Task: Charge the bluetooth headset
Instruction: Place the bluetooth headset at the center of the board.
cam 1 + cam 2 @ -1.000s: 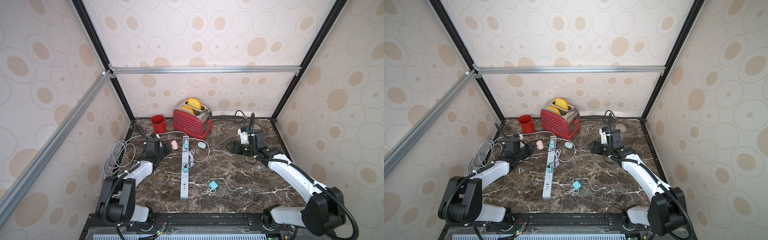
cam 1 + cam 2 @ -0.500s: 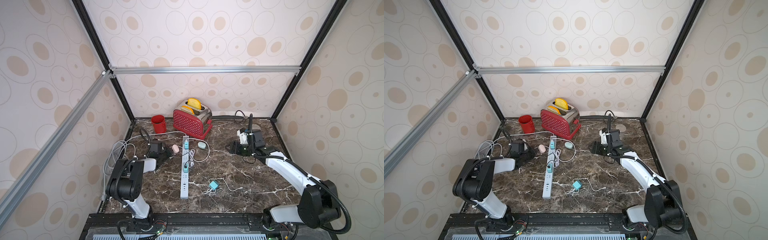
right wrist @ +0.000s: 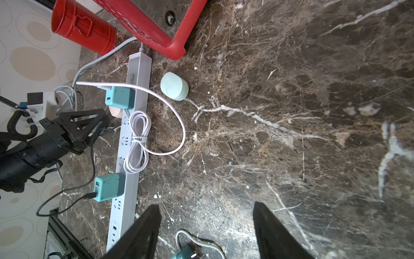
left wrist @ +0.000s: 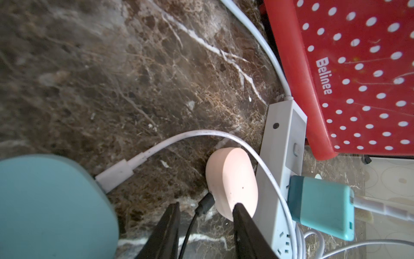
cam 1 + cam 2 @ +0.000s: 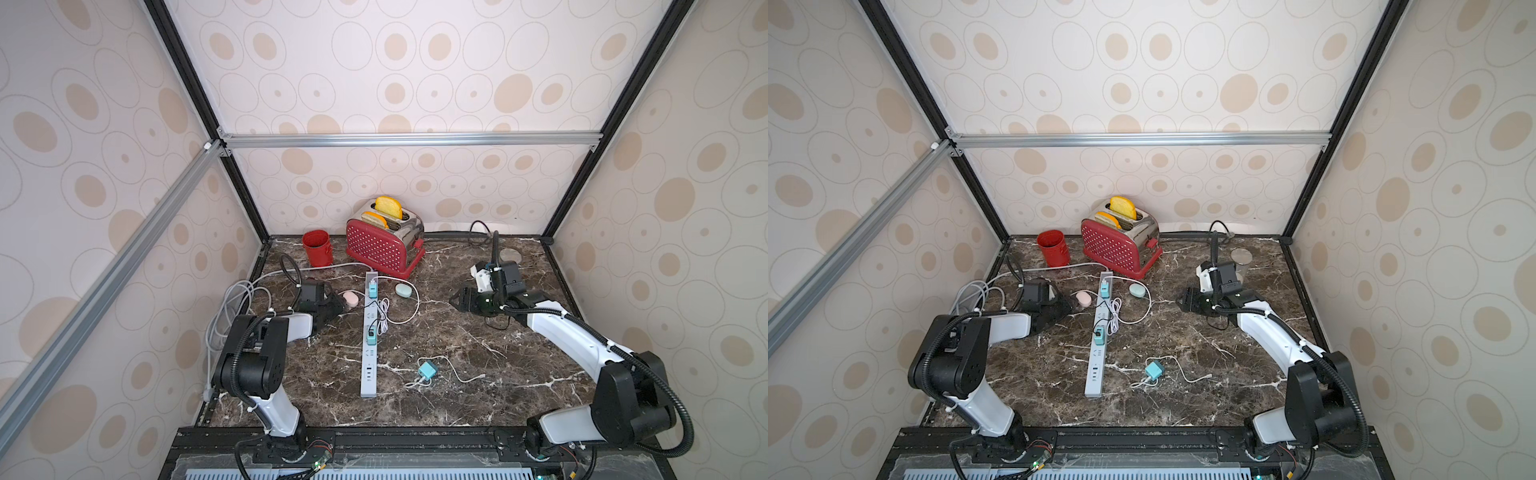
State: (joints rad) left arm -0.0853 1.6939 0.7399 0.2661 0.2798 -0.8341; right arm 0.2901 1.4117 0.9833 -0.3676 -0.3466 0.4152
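Pink headset case point(image 4: 231, 182), lower centre: black plug point(image 4: 205, 201) apparently seated. Left pincer point(image 4: 206, 205) parted, right pincer point(image 3: 206, 205) wide, both empty. Risk: retreat snags black cable point(image 4: 188, 231), unseats plug.

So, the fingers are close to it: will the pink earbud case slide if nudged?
The pink case looks small, smooth and rounded, so it probably skids easily on the polished marble. The power strip close beside it may brace it on that side. Its shell looks hard, so it is likely stiff rather than squashy.
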